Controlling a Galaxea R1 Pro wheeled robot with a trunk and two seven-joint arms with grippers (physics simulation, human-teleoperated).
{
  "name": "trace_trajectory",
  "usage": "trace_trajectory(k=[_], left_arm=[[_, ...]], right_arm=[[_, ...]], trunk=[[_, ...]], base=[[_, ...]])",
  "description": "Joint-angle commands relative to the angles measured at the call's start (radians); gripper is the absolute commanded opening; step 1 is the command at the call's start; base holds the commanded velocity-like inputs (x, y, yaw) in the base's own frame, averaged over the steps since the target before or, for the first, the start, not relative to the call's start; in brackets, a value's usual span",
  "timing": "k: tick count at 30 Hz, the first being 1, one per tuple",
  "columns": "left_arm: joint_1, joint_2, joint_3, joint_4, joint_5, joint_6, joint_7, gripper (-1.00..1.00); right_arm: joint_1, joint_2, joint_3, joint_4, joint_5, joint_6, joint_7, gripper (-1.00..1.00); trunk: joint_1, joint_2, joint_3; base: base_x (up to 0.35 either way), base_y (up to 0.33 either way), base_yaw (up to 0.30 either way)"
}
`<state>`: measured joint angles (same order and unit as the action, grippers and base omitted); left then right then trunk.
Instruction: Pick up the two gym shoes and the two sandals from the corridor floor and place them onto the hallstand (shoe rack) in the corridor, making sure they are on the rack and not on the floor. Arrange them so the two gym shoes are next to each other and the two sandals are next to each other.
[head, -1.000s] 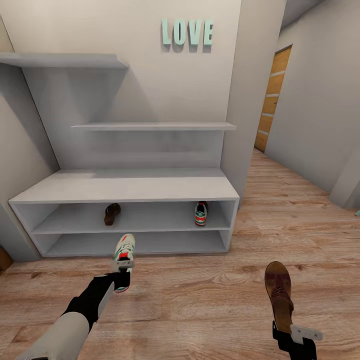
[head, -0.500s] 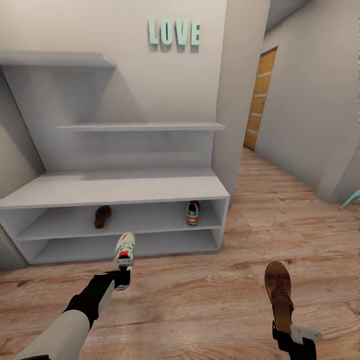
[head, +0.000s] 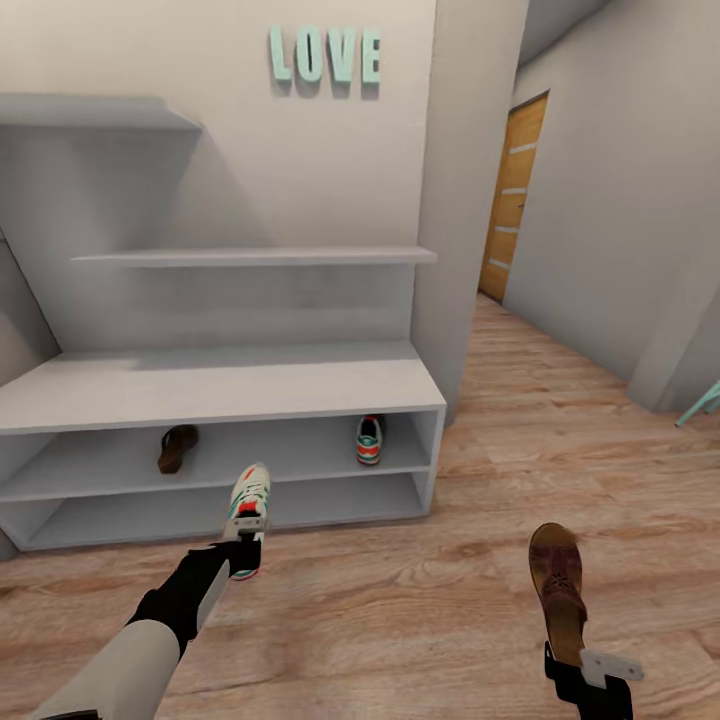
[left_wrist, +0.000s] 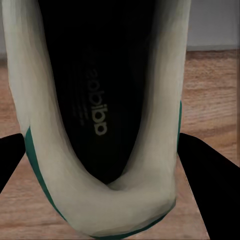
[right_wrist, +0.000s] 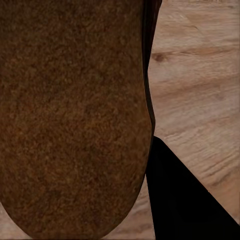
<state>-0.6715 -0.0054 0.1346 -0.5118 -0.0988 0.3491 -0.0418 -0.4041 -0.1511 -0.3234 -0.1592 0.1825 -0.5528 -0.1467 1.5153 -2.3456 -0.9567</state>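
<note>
Head view: left hand grips gym shoe by its heel, right hand grips sandal, both clear of the corridor floor; mates sit apart on hallstand upper row. Left wrist: fingers flank the heel. Right wrist: sandal sole close up.

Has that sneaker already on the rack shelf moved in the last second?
No. The shelved gym shoe sits equally near the hallstand's right wall; the camera shifted, not it.

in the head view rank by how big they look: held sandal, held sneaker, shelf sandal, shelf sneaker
1. Held sandal
2. Held sneaker
3. Shelf sandal and shelf sneaker, too alike to rank.

The held shoes are nearer the camera, so true sizes are unsure.
</note>
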Motion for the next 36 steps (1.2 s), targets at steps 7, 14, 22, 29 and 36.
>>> trace_trajectory(k=[7,14,22,29,36], left_arm=[[-0.001,-0.002,0.005,-0.002,-0.01,0.005,-0.004,-1.0],[0.0,-0.002,0.006,-0.001,-0.01,0.005,-0.004,-1.0],[0.0,-0.002,0.007,-0.001,-0.01,0.004,-0.004,-1.0],[0.001,-0.001,0.007,-0.001,-0.01,0.004,-0.004,-1.0],[0.005,0.001,0.006,-0.002,-0.01,0.004,-0.004,-1.0]], right_arm=[[-0.001,0.001,-0.003,0.001,0.008,-0.001,-0.004,-1.0],[-0.001,0.002,-0.003,0.001,0.008,-0.002,-0.004,-1.0],[-0.001,0.002,-0.003,0.001,0.008,-0.003,-0.004,-1.0],[-0.001,0.002,-0.005,0.001,0.008,-0.003,-0.004,-1.0],[-0.001,0.002,-0.005,0.001,0.008,-0.003,-0.005,-1.0]], trunk=[[0.0,0.0,-0.001],[0.0,0.0,-0.001],[0.0,0.0,-0.001],[0.0,0.0,-0.001],[0.0,0.0,-0.001]], base=[[0.318,-0.053,0.0],[0.301,-0.144,0.0],[0.305,-0.135,-0.187],[0.221,-0.09,-0.287],[0.019,-0.005,-0.074]])
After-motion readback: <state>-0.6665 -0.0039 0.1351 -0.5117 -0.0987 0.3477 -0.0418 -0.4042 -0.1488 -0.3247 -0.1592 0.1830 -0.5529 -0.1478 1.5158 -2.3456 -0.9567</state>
